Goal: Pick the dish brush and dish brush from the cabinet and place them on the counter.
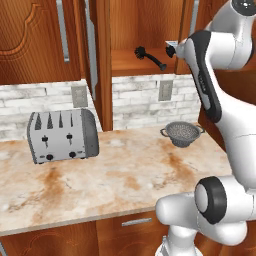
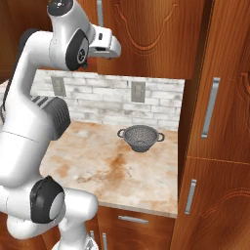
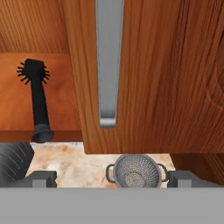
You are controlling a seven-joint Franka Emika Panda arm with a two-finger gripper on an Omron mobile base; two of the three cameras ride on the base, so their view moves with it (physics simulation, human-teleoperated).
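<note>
The cabinet point(image 1: 105, 60) stands open above the counter point(image 1: 120, 175), its shelf point(image 1: 135, 62) exposed on the left, where one door is open. In the hand view, one door point(image 3: 166, 74) with a long silver handle point(image 3: 108, 61) hangs directly ahead of the end effector.

The toaster point(image 1: 62, 136) sits at the left of the counter, against the brick backsplash point(image 1: 140, 100). The colander point(image 1: 182, 133) rests at the right rear of the counter, well apart from the toaster.

One brush point(image 1: 150, 56) lies flat on the shelf, handle end toward the shelf's front edge, bristle head toward the back. In the hand view it lies left of the door.

The end effector point(image 3: 109, 178) hovers at shelf height, just right of the brush and not touching it. Its fingers point(image 3: 41, 177) are spread fully apart and hold nothing.
</note>
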